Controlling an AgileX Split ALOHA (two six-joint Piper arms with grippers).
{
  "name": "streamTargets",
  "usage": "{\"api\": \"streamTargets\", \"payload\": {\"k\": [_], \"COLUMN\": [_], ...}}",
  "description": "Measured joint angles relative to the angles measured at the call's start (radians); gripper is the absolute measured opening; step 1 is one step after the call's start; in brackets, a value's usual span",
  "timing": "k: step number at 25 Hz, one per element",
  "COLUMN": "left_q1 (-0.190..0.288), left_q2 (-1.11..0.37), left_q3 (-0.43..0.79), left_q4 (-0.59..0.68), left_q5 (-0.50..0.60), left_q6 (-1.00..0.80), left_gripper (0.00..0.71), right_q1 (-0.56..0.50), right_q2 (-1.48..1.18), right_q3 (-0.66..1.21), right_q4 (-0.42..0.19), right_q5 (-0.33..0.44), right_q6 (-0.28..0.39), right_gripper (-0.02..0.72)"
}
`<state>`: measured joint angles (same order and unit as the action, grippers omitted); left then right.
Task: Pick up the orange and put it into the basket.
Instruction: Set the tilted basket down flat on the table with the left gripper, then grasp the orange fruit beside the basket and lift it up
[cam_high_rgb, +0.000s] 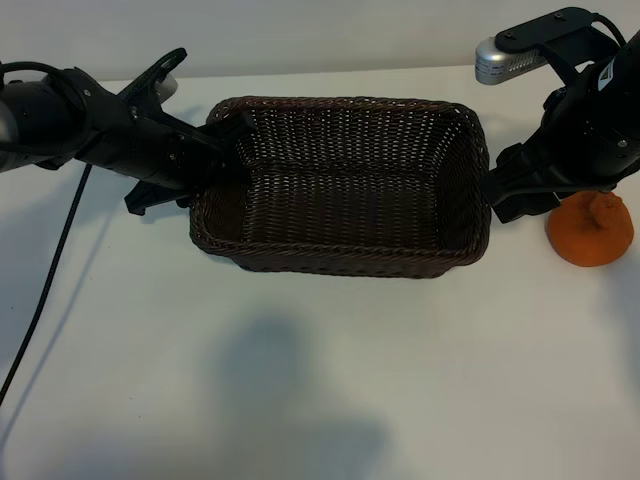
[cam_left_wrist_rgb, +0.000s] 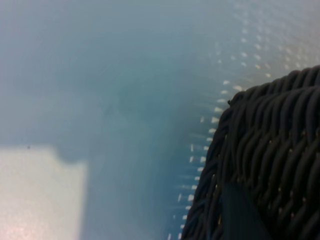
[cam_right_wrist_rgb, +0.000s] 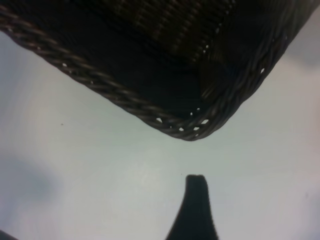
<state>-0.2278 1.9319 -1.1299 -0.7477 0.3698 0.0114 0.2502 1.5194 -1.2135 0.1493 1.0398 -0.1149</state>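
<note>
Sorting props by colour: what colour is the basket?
Dark brown woven wicker basket, clearest in the exterior view.

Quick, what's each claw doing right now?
Left claw: clamped on the basket rim.
Right claw: open, holding nothing, beside the orange.

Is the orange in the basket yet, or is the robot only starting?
Only starting. The basket holds nothing, and the orange sits on the table outside its right end. The right gripper hangs open between them, holding nothing. The left gripper is at the basket's left rim. Picking up and dropping in remain.
</note>
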Motion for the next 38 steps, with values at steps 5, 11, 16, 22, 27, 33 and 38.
{"api": "streamTargets", "payload": {"k": [5,11,16,22,27,33,38], "left_q1": [0.000,0.000,0.000,0.000,0.000,0.000,0.000], "left_q2": [0.000,0.000,-0.024,-0.062,-0.068,-0.103,-0.144], "left_q3": [-0.004,-0.008,-0.008,-0.039,-0.092,-0.162,-0.217], "left_q4": [-0.008,-0.002,0.053,0.159,0.280,0.393,0.463], "left_q5": [0.024,0.045,0.070,0.113,0.196,0.296,0.366], "left_q6": [-0.005,-0.011,-0.022,-0.083,-0.155,-0.186,-0.201], "left_gripper": [0.506,0.674,0.676,0.669,0.661,0.651,0.641], "right_q1": [0.000,0.000,0.000,0.000,0.000,0.000,0.000], "right_q2": [0.000,0.000,0.000,0.000,0.000,0.000,0.000], "right_q3": [0.000,0.000,0.000,0.000,0.000,0.000,0.000], "right_q4": [0.000,0.000,0.000,0.000,0.000,0.000,0.000], "right_q5": [0.000,0.000,0.000,0.000,0.000,0.000,0.001], "right_q6": [0.000,0.000,0.000,0.000,0.000,0.000,0.000], "right_gripper": [0.571,0.571,0.571,0.571,0.571,0.571,0.571]}}
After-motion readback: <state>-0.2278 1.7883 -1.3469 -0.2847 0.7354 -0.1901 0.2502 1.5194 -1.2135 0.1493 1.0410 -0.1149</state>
